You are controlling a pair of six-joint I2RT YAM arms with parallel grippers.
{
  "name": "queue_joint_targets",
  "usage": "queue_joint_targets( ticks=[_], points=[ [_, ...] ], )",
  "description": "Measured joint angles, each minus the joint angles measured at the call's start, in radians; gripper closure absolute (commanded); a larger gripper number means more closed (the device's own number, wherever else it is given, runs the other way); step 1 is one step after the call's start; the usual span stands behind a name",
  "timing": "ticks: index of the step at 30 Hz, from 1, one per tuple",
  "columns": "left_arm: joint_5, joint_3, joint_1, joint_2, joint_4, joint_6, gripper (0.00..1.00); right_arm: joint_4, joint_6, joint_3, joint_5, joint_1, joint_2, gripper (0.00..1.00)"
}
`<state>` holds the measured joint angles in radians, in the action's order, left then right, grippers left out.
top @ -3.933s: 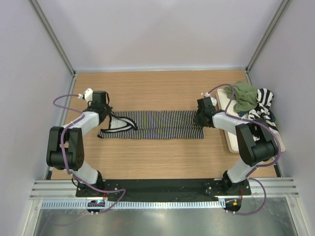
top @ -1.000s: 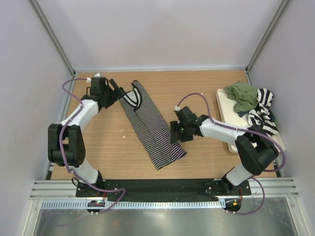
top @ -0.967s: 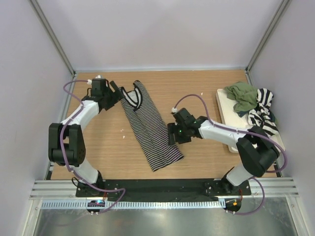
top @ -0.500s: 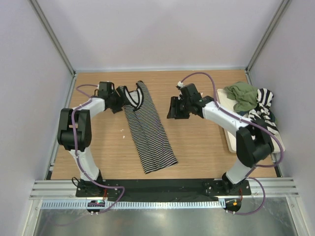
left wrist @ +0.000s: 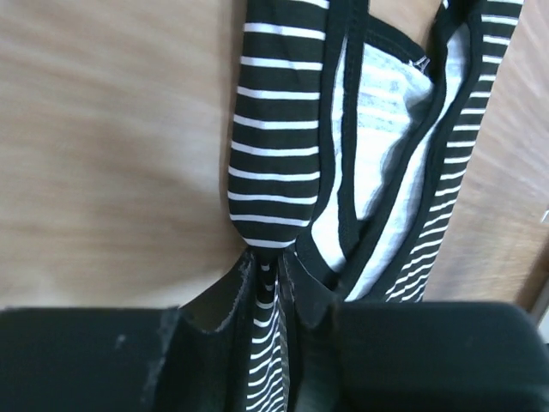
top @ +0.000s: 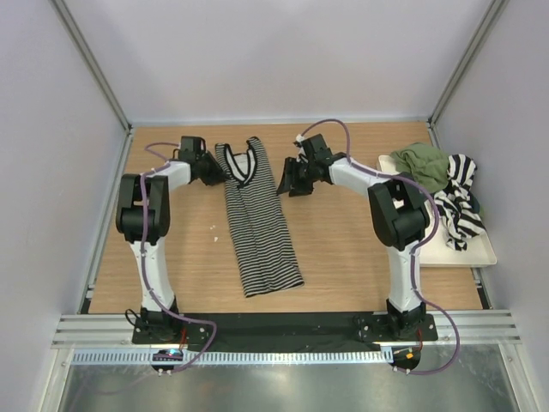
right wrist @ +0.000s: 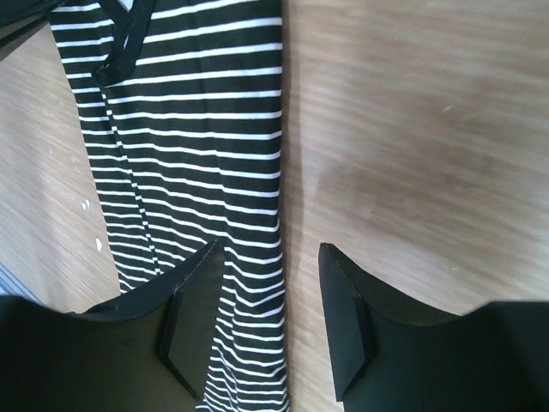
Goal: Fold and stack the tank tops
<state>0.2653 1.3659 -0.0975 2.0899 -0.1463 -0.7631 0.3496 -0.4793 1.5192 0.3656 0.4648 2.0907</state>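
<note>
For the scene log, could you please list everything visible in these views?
pinstriped tank top: one, fine black-and-white stripes, laid flat along the table's middle, neckline far.
olive tank top: one, olive green, crumpled on the tray's far end.
broad-striped tank top: one, black-and-white, bunched on the tray.
tray: one, cream, right side.
table: one, light wood.
left gripper: one, black, shut on the pinstriped tank top's strap.
right gripper: one, black, open, straddling its side edge.

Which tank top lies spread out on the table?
The fine-pinstriped tank top, laid lengthwise on the wood; the olive top and broad-striped top are crumpled on the tray.
</note>
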Motion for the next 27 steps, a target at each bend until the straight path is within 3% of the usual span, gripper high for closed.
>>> queue_joint_targets(
  ticks=[6, 9, 10, 14, 21, 27],
  points=[
    [0.038, 0.157, -0.031, 0.116, 0.009, -0.014, 0.84, -0.022, -0.001, -0.001, 0.008, -0.064, 0.002, 0.46],
    [0.036, 0.222, -0.076, 0.156, 0.013, -0.016, 0.66, -0.032, 0.0, -0.022, 0.0, -0.093, -0.003, 0.46],
    [0.036, 0.229, -0.089, 0.159, 0.015, -0.018, 0.51, -0.032, 0.0, -0.032, -0.003, -0.101, -0.007, 0.47],
    [0.027, 0.222, -0.132, 0.137, 0.033, -0.015, 0.36, -0.03, 0.003, -0.098, -0.027, -0.125, -0.04, 0.47],
    [-0.037, -0.034, -0.123, -0.1, -0.017, 0.011, 0.22, -0.025, 0.006, -0.264, -0.056, -0.121, -0.206, 0.45],
    [-0.137, -0.409, -0.167, -0.549, -0.03, 0.013, 0.19, -0.016, 0.002, -0.477, -0.092, -0.042, -0.449, 0.4]
  ],
)
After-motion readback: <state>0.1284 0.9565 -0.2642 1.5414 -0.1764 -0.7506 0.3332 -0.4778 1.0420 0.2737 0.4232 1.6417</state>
